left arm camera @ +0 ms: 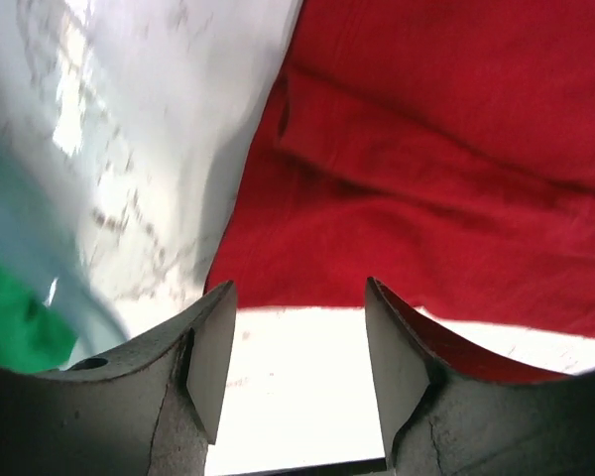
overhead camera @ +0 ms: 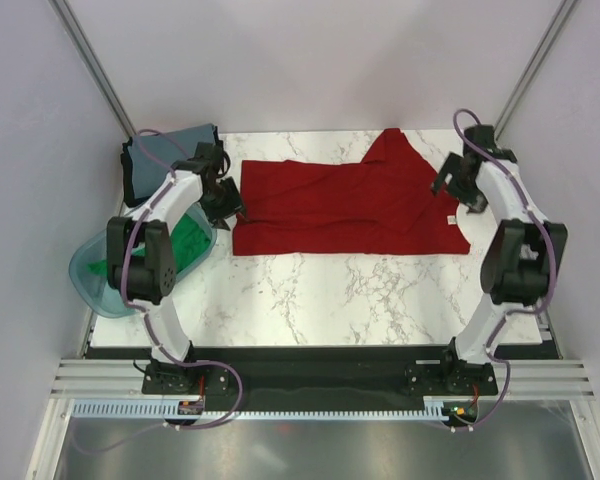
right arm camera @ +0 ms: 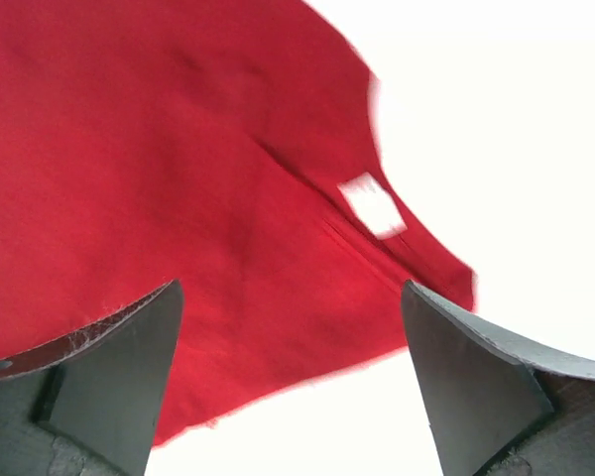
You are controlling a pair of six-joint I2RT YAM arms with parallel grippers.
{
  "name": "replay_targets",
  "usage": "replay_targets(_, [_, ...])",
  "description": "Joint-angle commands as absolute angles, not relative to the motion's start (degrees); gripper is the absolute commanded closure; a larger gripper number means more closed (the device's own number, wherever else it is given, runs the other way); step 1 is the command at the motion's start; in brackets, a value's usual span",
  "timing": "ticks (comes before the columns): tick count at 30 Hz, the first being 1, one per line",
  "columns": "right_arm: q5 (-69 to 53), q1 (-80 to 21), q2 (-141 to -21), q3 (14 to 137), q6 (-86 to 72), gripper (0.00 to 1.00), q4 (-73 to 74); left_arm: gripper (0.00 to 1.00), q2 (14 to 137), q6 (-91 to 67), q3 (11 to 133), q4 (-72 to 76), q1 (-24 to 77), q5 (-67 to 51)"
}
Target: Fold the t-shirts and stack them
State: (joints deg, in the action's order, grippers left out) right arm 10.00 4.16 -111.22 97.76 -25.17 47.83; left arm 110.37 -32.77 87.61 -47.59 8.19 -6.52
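A dark red t-shirt [overhead camera: 350, 205] lies folded lengthwise across the far middle of the marble table, one sleeve [overhead camera: 395, 150] sticking up at the back. Its white neck label [right arm camera: 373, 205] shows in the right wrist view. My left gripper [overhead camera: 227, 205] is open and empty just above the shirt's left edge [left arm camera: 258, 228]. My right gripper [overhead camera: 462, 190] is open and empty above the shirt's right end [right arm camera: 228, 248]. A bright green shirt [overhead camera: 185, 240] lies in the teal basin. A grey-blue folded shirt [overhead camera: 165, 150] lies at the far left corner.
The translucent teal plastic basin [overhead camera: 85, 275] stands at the left edge under my left arm. Metal frame posts rise at both back corners. White walls close the table on three sides. Bare marble [overhead camera: 350, 300] lies in front of the red shirt.
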Motion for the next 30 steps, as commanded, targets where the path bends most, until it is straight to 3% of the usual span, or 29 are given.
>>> replay_targets(1, [7.05,11.23,-97.23,80.94,-27.94,0.02,43.71,0.38,98.56,-32.96,82.99,-47.03,10.01,-4.5])
replay_targets(6, [-2.89,16.79,-84.56,61.55,-31.72,0.06,36.05,0.39,87.56,-37.87,65.45,-38.08,12.39,-2.81])
replay_targets(12, [-9.66,17.4,-85.6,52.21,-34.1,0.14,26.64,0.38,80.6,-42.27,51.7,-27.78,13.36,-3.08])
replay_targets(20, [-9.58,17.49,-89.2,50.54,-34.28,0.19,21.36,0.38,85.42,-43.24,49.22,-23.56,13.27,-1.06])
replay_targets(25, [-9.85,17.49,-92.27,49.66,-34.37,0.33,17.58,0.39,91.57,-43.94,50.71,-23.29,13.36,-0.18])
replay_targets(30, [-9.14,17.49,-94.65,49.83,-33.31,0.42,16.17,0.39,94.3,-44.82,51.85,-21.89,13.36,2.55])
